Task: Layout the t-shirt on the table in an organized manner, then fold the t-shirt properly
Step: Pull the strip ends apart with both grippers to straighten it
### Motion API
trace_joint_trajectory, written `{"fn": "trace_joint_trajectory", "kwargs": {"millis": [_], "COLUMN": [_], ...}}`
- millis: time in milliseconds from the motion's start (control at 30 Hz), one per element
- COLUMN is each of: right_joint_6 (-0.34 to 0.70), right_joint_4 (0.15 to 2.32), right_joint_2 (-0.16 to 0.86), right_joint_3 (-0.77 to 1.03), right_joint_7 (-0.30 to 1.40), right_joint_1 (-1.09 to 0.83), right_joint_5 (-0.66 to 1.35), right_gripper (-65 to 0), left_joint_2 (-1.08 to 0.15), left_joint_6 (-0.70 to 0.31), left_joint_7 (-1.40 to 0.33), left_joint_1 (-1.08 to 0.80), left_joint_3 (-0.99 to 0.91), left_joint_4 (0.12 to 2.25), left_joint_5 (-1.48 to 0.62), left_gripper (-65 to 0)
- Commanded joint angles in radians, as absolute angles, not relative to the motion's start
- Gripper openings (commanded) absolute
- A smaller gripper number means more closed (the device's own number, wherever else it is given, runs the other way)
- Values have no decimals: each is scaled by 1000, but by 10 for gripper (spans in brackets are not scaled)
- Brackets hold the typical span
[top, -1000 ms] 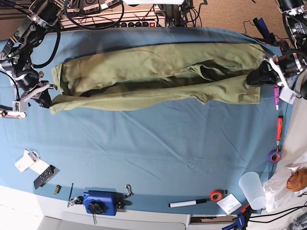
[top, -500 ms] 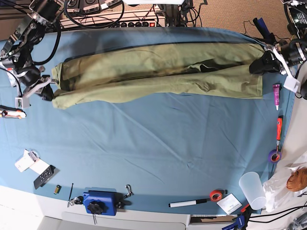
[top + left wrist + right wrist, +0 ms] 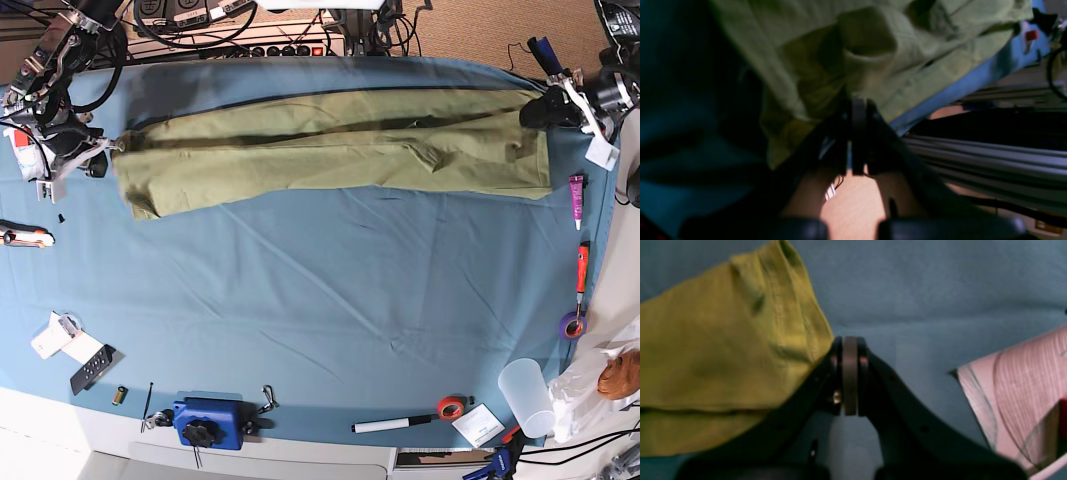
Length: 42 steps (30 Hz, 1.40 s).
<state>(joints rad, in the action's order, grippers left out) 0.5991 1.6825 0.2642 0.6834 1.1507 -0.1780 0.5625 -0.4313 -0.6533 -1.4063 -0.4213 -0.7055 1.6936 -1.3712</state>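
The jaws of the left gripper (image 3: 853, 110) are pressed together on a pinch of the t-shirt (image 3: 330, 145) at the upper right of the base view. The jaws of the right gripper (image 3: 850, 346) are likewise clamped, with the cloth's hem caught at their tips, at the upper left of that view. Between the two, the olive-green t-shirt is stretched into a long band across the upper part of the worktop (image 3: 320, 300), its lower edge resting on the blue cover. Along the bottom of the base view a marker (image 3: 393, 424), a blue box (image 3: 210, 422) and a plastic cup (image 3: 527, 396) are seen.
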Motion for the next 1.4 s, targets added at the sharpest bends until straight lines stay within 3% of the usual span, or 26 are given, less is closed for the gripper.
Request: {"fn": "trace_joint_trajectory", "kwargs": {"millis": [0,333,367,467,533,767,933,1067,1267,1367], "right_joint_6": [601,603,606,617,617,635,665,657,657,657], "right_joint_4": [1701,1701,1701,1701,1701,1701,1701,1701,1701,1701], "right_joint_2": [279,280,280,280,280,280,280,280,280,280], "right_joint_3": [688,688,688,688,688,688,688,688,688,688], "right_joint_7": [1126,1133,1142,1168,1180,1187,1211,1211,1211,1211], "right_joint_1": [-172,-175,-175,-175,-175,-175,-175,-175,-174,-174], "right_joint_5": [575,568,568,568,568,568,591,591,591,591], "right_gripper": [-650,-650,-650,-650,-650,-645,-459,-449,-449,-449], "left_joint_2": [-448,-448,-448,-448,-448,-446,-446,-443,-432,-421], "left_joint_6": [-656,-656,-656,-656,-656,-656,-656,-656,-499,-430], "left_joint_7": [-1396,-1396,-1396,-1396,-1396,-1322,-1250,-1221,-1165,-1159], "left_joint_1": [-421,-421,-421,-422,-422,-419,-412,-401,-350,-347], "left_joint_3": [-714,-714,-714,-714,-714,-714,-714,-714,-714,-714], "left_joint_4": [1708,1708,1708,1708,1708,1710,1710,1710,1710,1710], "left_joint_5": [-1391,-1391,-1391,-1391,-1391,-1391,-1389,-1332,-1032,-981], "left_gripper": [-650,-650,-635,-453,-385,-369,-282,-280,-253,-235]}}
